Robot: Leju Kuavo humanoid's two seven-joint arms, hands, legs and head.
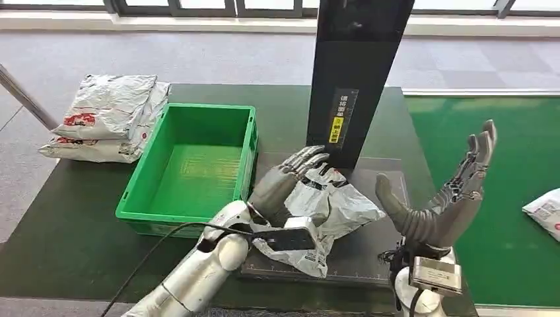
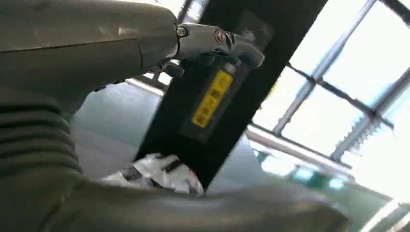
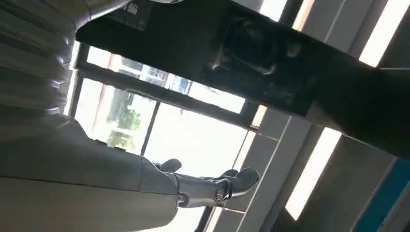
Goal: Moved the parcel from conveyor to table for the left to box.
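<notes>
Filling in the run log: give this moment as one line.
left hand: open above parcel, empty | right hand: open, raised, empty | parcel: on black mat by scanner post | green crate: empty

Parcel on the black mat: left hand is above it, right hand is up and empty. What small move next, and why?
Probably lower the left hand to the parcel to get a grip. The hand is above the crumpled bag with fingers spread, not visibly grasping it, and the green crate stands empty just beside it. The right hand is raised clear, open.
</notes>
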